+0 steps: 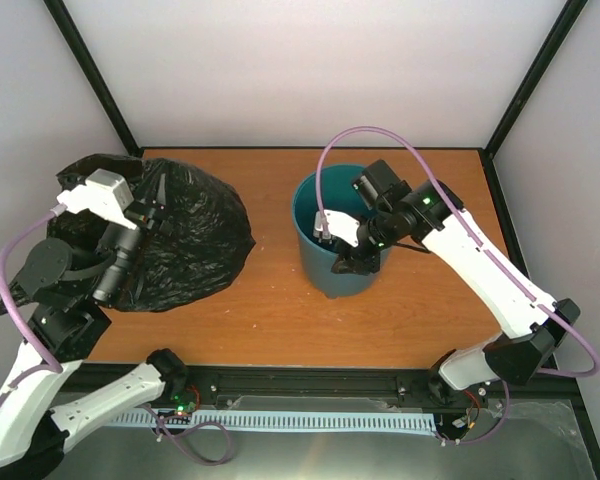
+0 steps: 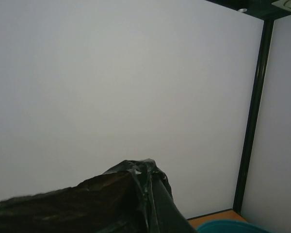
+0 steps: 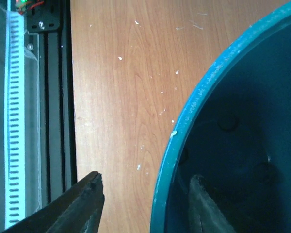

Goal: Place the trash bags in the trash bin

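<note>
One trash bag (image 1: 195,240) is held up in the air over the left part of the table (image 1: 280,310), a thin, glossy black film bunched into a wrinkled mass that spreads wider than the bin's mouth. The left gripper (image 1: 155,210) holds the bag raised and is clenched. In the left wrist view the film (image 2: 111,204) rises to a crumpled peak right in front of the camera and hides the fingers. It looks pinched between them, though the contact itself cannot be seen.

The trash bin (image 1: 325,275) stands upright right of the table's centre, well apart from the bag. It is a round teal-green plastic bucket with smooth sides that taper towards the base and a thin rolled rim. The bag is wholly outside it. The part of the bin's inside (image 3: 242,121) seen from the right wrist is plain dark teal plastic with a few faint round moulded marks.

The right gripper (image 1: 352,262) hangs at the bin's near-right edge, released: its dark fingers are parted and straddle the rim, one (image 3: 89,204) outside over the table and one (image 3: 203,204) inside the bin, with a gap between each finger and the wall.

The table is smooth orange-brown wood grain flecked with small white specks. A black rail (image 3: 58,97) runs along its near edge.
</note>
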Robot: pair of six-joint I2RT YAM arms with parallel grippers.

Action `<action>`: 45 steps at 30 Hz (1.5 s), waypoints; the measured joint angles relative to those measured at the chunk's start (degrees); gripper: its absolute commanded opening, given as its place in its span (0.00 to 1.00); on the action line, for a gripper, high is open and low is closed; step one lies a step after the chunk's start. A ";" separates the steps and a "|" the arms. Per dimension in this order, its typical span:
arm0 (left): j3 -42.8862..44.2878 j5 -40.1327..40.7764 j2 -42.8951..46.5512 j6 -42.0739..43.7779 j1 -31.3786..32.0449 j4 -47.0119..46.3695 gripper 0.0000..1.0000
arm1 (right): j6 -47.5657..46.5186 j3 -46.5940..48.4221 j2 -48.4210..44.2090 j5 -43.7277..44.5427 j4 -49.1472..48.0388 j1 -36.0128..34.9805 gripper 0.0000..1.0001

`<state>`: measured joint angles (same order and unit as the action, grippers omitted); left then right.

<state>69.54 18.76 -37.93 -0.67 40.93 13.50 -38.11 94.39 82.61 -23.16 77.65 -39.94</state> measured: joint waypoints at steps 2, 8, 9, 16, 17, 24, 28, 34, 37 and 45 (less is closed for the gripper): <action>2.03 -0.46 -1.40 0.00 0.00 0.44 0.01 | 0.79 -0.02 -0.94 -0.13 -0.79 0.04 0.68; 9.60 -2.89 -8.13 0.33 0.00 1.22 0.01 | 5.70 -0.09 -9.86 -0.63 -7.30 5.27 0.73; 10.75 -3.37 -9.40 0.39 0.00 1.36 0.01 | 7.13 -0.31 -11.69 -0.96 -9.18 7.82 0.73; 21.42 -8.00 -18.71 0.39 0.00 2.12 0.00 | 20.65 -8.76 -17.73 -5.92 -26.29 37.88 0.64; 23.96 -8.96 -20.52 0.37 0.00 2.27 0.01 | 22.88 -10.62 -17.42 -7.02 -28.87 41.94 0.63; 40.02 -16.55 -29.59 -0.90 0.00 3.28 0.01 | 32.20 -20.52 -11.04 -10.25 -40.65 53.42 0.54; 48.98 -21.88 -34.69 -3.02 0.00 2.69 0.01 | 33.33 -25.20 -8.59 -9.42 -43.69 52.92 0.45; 55.60 -29.68 -41.55 -6.71 0.00 1.86 0.01 | 33.07 -27.65 -1.29 -8.61 -46.29 49.24 0.36; 56.70 -32.26 -45.55 -7.98 0.02 1.90 0.01 | 33.05 -29.14 0.31 -8.48 -46.53 47.25 0.36; 58.97 -34.07 -51.76 -8.94 0.37 3.98 0.01 | 32.83 -29.42 0.28 -8.13 -47.54 39.34 0.36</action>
<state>128.51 -15.31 -89.69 -9.61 41.30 17.47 -5.28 64.97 82.89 -31.29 30.11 -0.60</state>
